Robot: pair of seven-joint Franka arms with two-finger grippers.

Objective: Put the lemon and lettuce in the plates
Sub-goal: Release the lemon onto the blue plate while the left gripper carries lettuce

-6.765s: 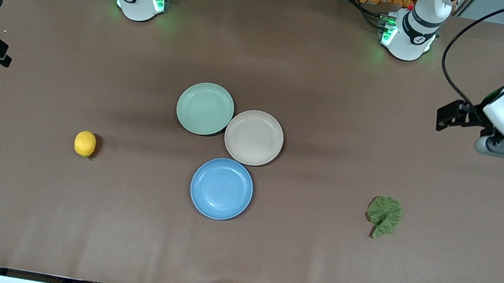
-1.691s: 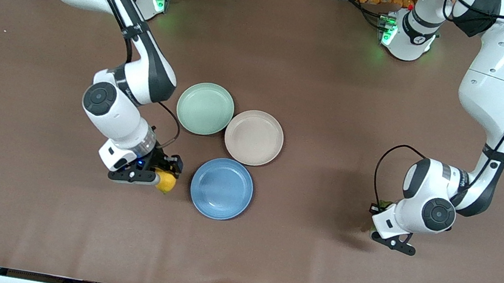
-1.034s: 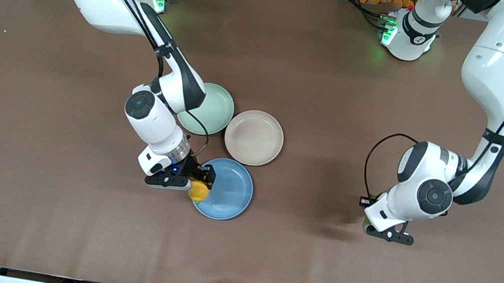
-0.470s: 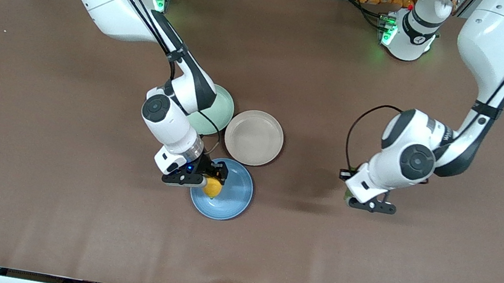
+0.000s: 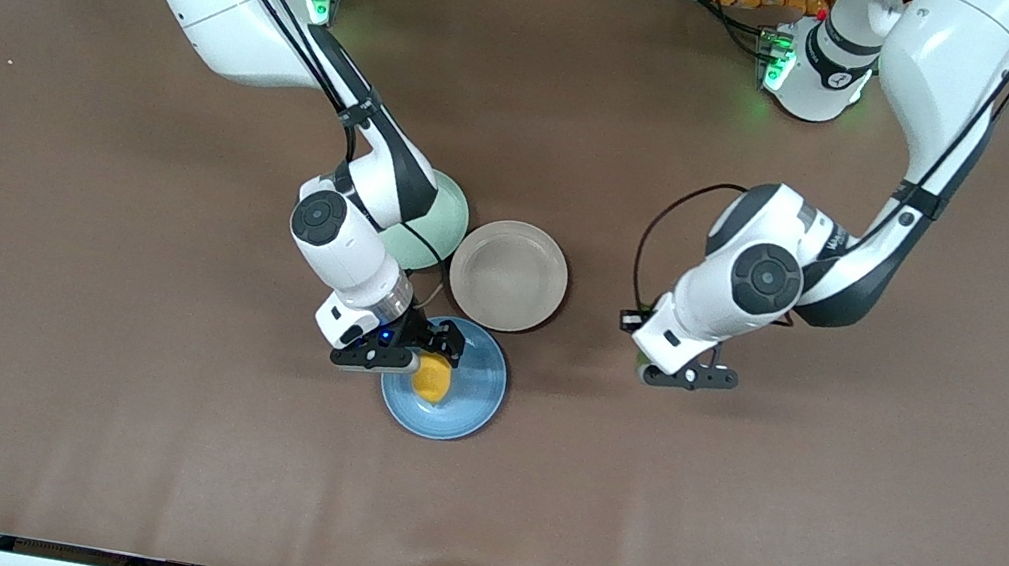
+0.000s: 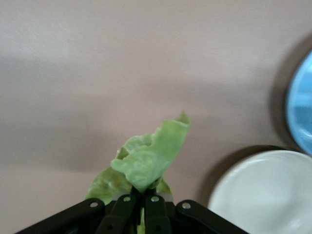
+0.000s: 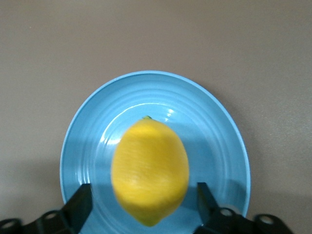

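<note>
The yellow lemon (image 5: 432, 379) is in the sky-blue plate (image 5: 473, 408), blurred in the right wrist view (image 7: 150, 170). My right gripper (image 5: 422, 369) is open around it, and both fingers (image 7: 80, 202) stand clear of its sides. My left gripper (image 5: 687, 375) is shut on the green lettuce leaf (image 6: 146, 156) and holds it above the bare table, a little toward the left arm's end from the beige-pink plate (image 5: 508, 275). That plate (image 6: 263, 195) and the blue plate's edge (image 6: 302, 112) also show in the left wrist view.
A pale mint-green plate (image 5: 446, 218) touches the beige-pink plate and is partly covered by my right arm. The three plates cluster in the middle of the brown table (image 5: 88, 420).
My right gripper carried the lemon over the blue plate and opened. My left gripper lifted the lettuce off the table and moved it toward the plates.
</note>
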